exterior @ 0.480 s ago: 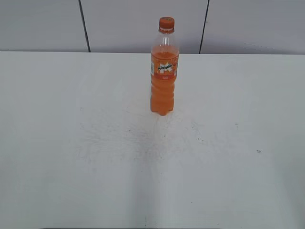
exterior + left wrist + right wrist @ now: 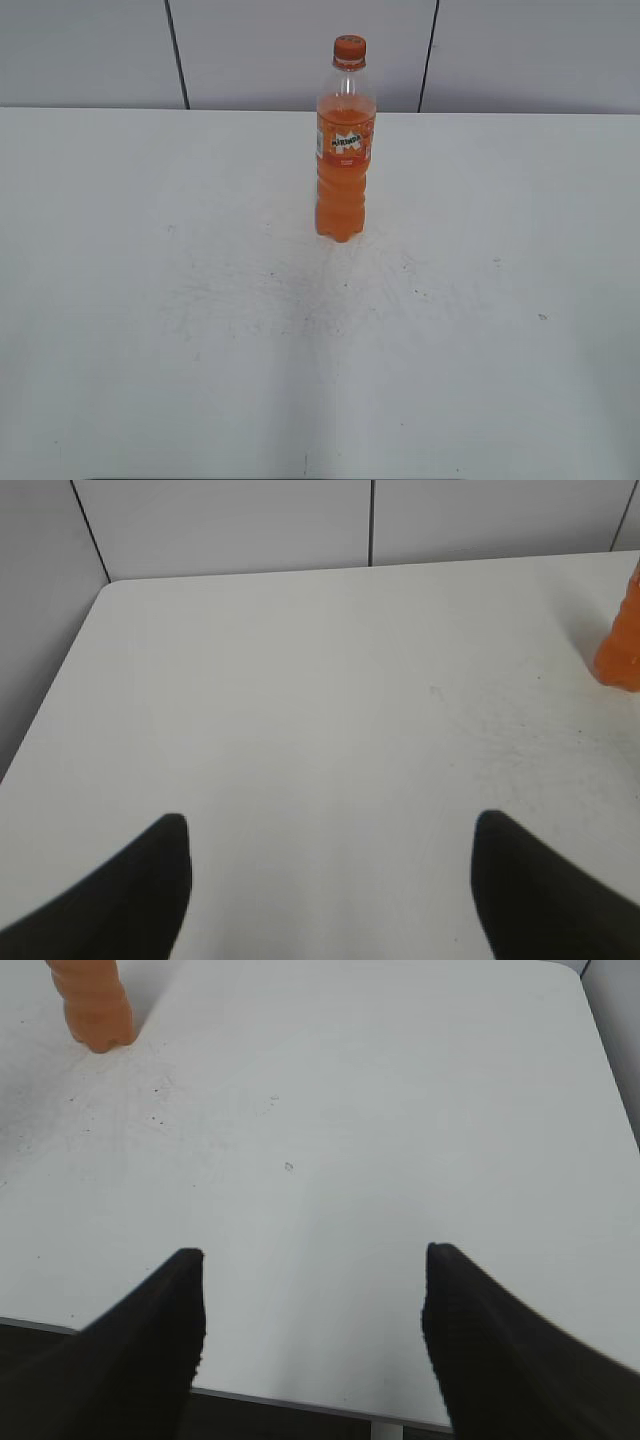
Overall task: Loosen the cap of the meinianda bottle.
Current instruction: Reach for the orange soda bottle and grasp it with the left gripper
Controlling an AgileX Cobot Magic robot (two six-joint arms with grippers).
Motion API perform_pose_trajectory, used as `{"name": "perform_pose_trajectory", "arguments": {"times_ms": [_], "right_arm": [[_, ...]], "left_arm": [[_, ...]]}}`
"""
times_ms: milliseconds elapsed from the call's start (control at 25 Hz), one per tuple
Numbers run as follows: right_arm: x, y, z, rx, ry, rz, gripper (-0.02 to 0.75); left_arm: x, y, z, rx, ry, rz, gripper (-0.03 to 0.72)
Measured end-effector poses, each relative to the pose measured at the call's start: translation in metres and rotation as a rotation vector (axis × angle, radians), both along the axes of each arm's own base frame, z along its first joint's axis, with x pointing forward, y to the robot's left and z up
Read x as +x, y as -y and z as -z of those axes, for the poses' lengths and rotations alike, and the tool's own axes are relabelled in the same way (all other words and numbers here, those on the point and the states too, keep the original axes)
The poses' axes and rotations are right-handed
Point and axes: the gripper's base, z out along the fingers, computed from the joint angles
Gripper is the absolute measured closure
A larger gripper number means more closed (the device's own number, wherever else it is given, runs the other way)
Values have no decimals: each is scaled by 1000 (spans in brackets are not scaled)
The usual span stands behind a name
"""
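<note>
The meinianda bottle [image 2: 344,160] stands upright on the white table, far of centre, with orange drink and an orange label band. Its orange cap [image 2: 349,46] sits on the neck. Neither gripper shows in the exterior view. In the left wrist view my left gripper [image 2: 330,830] is open and empty over bare table, and the bottle's lower body [image 2: 622,645] shows at the right edge. In the right wrist view my right gripper [image 2: 313,1260] is open and empty near the table's front edge, and the bottle's base [image 2: 93,1005] shows at the top left.
The white table [image 2: 150,300] has small dark specks in front of the bottle. A grey panelled wall [image 2: 250,50] stands behind its far edge. The table's left edge [image 2: 60,680] shows in the left wrist view, its front edge [image 2: 300,1400] in the right wrist view.
</note>
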Motion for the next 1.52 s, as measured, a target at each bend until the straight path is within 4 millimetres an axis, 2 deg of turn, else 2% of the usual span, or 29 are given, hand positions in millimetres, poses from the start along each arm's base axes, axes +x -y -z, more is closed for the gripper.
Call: {"name": "perform_pose_trajectory", "arguments": {"times_ms": [280, 440, 640, 920, 1080, 1240, 1360, 1520], "right_arm": [[0, 0, 0, 0, 0, 0, 225], [0, 0, 0, 0, 0, 0, 225], [0, 0, 0, 0, 0, 0, 225], [0, 0, 0, 0, 0, 0, 225], [0, 0, 0, 0, 0, 0, 225], [0, 0, 0, 0, 0, 0, 225], [0, 0, 0, 0, 0, 0, 225], [0, 0, 0, 0, 0, 0, 225]], "left_arm": [[6, 0, -2, 6, -22, -3, 161], [23, 2, -20, 11, 9, 3, 161], [73, 7, -47, 15, 110, 24, 161], [157, 16, -51, 7, 200, 60, 161], [213, 23, -32, 14, 221, 90, 161], [253, 41, -6, -1, 228, 159, 161], [273, 60, 14, -9, 228, 229, 161], [285, 80, 32, -3, 237, 352, 161]]}}
